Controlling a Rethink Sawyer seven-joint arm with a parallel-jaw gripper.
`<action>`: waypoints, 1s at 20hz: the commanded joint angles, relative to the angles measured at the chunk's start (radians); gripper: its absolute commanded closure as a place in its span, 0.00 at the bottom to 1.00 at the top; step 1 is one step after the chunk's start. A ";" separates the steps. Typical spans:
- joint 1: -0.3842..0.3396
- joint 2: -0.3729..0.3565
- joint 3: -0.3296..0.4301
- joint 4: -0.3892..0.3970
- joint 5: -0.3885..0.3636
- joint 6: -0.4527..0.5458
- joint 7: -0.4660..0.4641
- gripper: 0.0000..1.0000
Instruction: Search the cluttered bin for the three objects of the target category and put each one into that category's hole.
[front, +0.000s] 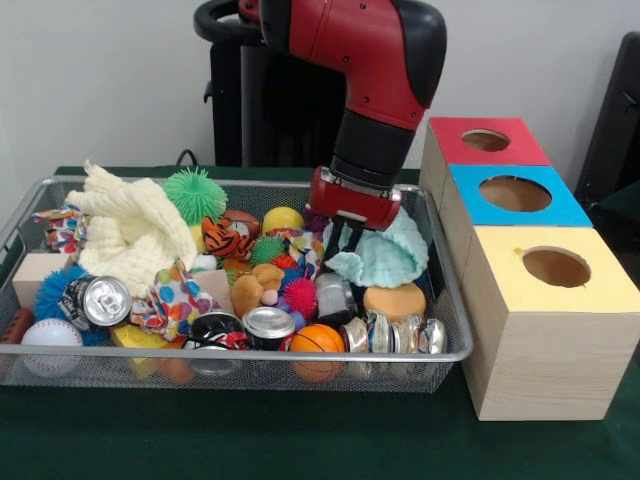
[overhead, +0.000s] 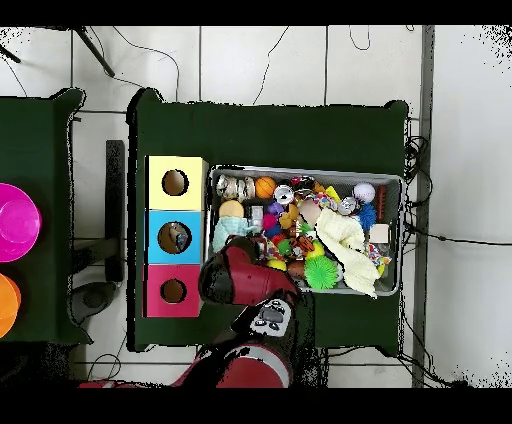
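The wire mesh bin (front: 452, 300) is full of toys, cloths and cans; it also shows in the overhead view (overhead: 396, 180). My gripper (front: 343, 240) hangs low over the bin's right part, at the left edge of a teal cloth (front: 385, 255). Just in front of and below it stands a pale see-through bottle (front: 334, 295). Wrinkly, shiny, see-through pieces with blue marks (front: 395, 335) lie along the front right wall; they look like crushed bottles. The red-topped box's hole (front: 485, 140) is right of the bin, farthest back; overhead it (overhead: 173, 291) is next to my arm, which hides the gripper.
The blue-topped box (front: 515, 193) and the yellow-topped box (front: 556, 267) stand in front of the red one. Silver cans (front: 268, 324) (front: 105, 300), an orange ball (front: 317, 340), a baseball (front: 50, 335) and a cream cloth (front: 130, 230) fill the bin.
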 joint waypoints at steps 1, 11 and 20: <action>0.273 0.164 -0.304 -0.090 0.193 0.200 0.189 1.00; 0.181 -0.123 -0.190 -0.089 0.058 0.452 0.040 1.00; 0.074 -0.473 -0.105 -0.063 -0.016 0.805 -0.105 1.00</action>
